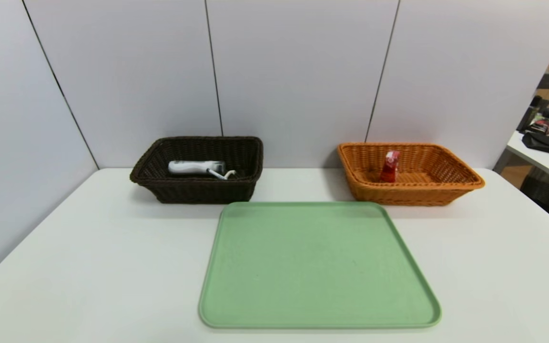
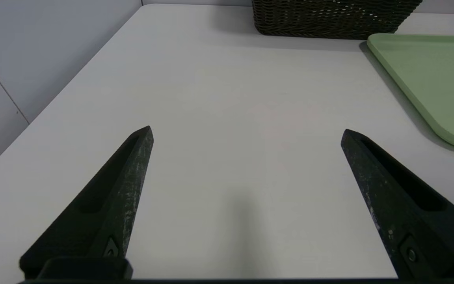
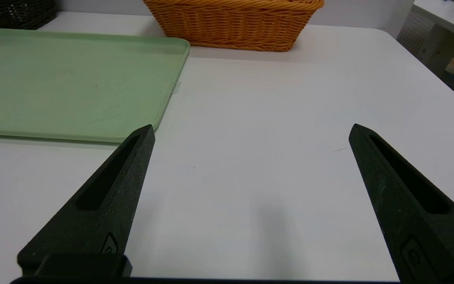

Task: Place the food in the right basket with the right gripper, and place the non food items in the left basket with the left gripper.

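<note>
Landmark: the green tray [image 1: 320, 267], lying flat on the white table [image 1: 88, 267] at the near middle.

1. Left gripper [image 2: 246, 132]. Nearest item, low over the bare table to the left of the tray's near end. Two black tapered fingers [image 2: 124, 185] spread wide, nothing between them, pointing toward the far wall. Not seen from the head camera.

2. Right gripper [image 3: 250, 130]. Matching position to the right of the tray's near end, over bare table. Black fingers [image 3: 112, 189] likewise spread wide and holding nothing.

3. Green tray. Rectangular, rounded corners, low raised rim. Its surface carries no objects.

4. Dark basket [image 1: 198, 175]. Dark brown wicker, rectangular, just beyond the tray's far left corner, close to it but not clearly touching. Contents: one white device [image 1: 197, 167] lying on its side along the basket floor, a thin white cord or prong at the end nearer the tray's centre line. What kind of device it is cannot be told.

5. Orange basket [image 1: 410, 174]. Light orange wicker, rectangular, just beyond the tray's far right corner. Contents: one small red packet [image 1: 390, 166] with a paler top, standing roughly upright on the basket floor toward the side nearer the tray's centre line. Label unreadable.

6. Grey wall panels [image 1: 298, 71]. Behind both baskets, farthest from the tray.
</note>
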Robot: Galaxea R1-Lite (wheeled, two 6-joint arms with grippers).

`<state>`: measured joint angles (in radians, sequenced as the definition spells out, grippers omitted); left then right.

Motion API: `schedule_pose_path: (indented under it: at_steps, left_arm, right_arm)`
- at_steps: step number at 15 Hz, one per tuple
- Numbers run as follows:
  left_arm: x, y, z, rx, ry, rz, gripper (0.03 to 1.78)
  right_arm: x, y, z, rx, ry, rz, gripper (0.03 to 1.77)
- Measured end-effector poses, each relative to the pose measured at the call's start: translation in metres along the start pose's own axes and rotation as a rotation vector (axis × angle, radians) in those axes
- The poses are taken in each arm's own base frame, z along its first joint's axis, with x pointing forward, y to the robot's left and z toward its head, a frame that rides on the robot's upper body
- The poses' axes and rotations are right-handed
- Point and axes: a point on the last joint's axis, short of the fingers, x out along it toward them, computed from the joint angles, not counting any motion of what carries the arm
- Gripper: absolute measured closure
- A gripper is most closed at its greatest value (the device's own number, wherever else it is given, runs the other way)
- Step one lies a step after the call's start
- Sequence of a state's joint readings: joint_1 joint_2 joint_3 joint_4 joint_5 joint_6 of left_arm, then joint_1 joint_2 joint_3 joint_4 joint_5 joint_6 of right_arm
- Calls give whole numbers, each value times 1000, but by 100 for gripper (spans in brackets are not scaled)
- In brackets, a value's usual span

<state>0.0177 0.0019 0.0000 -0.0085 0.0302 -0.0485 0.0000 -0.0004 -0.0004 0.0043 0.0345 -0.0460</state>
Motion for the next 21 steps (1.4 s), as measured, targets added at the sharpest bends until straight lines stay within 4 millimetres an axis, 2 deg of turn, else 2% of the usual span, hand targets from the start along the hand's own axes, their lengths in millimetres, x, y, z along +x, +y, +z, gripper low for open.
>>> schedule_pose_path:
  at_steps: [5, 21]
  left_arm:
    - [0, 0, 0, -22, -1, 5, 12]
    - [0, 0, 0, -16, -1, 5, 12]
  right_arm:
    - [0, -1, 0, 56, -2, -34, 10]
    - [0, -1, 0, 59, -1, -35, 10]
